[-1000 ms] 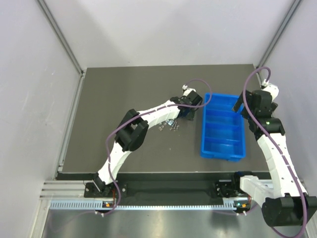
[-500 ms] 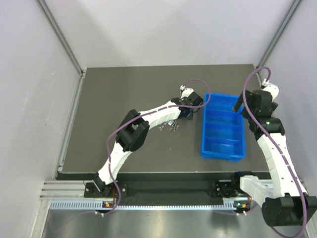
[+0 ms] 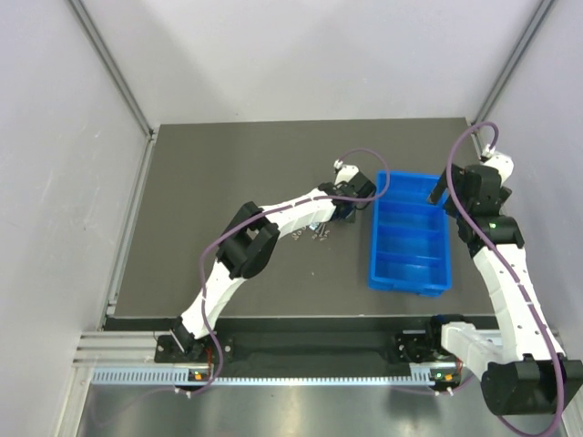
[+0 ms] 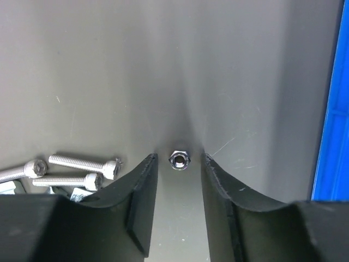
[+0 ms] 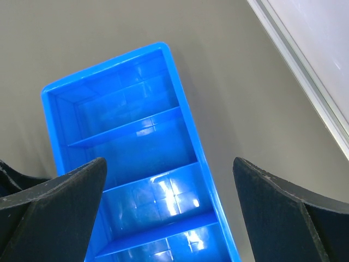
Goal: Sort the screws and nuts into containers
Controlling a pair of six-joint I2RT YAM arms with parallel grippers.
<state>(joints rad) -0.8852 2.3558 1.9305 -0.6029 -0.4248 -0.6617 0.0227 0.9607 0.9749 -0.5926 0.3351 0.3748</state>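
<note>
1. Since the left wrist view is the sharpest, I start there; left gripper point(image 4: 178, 158) is spread and low to the table point(image 4: 109, 65); its dark fingers point(image 4: 139, 191) stand one on each side of a single nut point(image 4: 178, 161); a slim gap shows on both sides, so nothing is pinched.
2. The nut lies flat, hole up, near the blue tray point(image 4: 332, 136) but apart from it; bare table shows between them.
3. Screws point(image 4: 82, 162) lie on the far side of the nut from the blue tray; I count three shafts lying flat; two are roughly parallel and close together, the third is cut by the frame edge; more silvery bits sit under one finger, too hidden to name.
4. In the top view the left gripper point(image 3: 343, 209) sits just beside the blue tray point(image 3: 373, 241), off the long wall near its far end; the screws point(image 3: 314, 233) show as a small silvery scatter a little further from the tray; too small there to split from nuts.
5. Right gripper point(image 5: 168, 164) is spread wide, holding nothing; it hangs over the blue tray point(image 5: 125, 144), looking down on cross walls and compartments at one end.
6. In the top view the right gripper point(image 3: 439, 193) is at the tray's far corner, on the side away from the left gripper.
</note>
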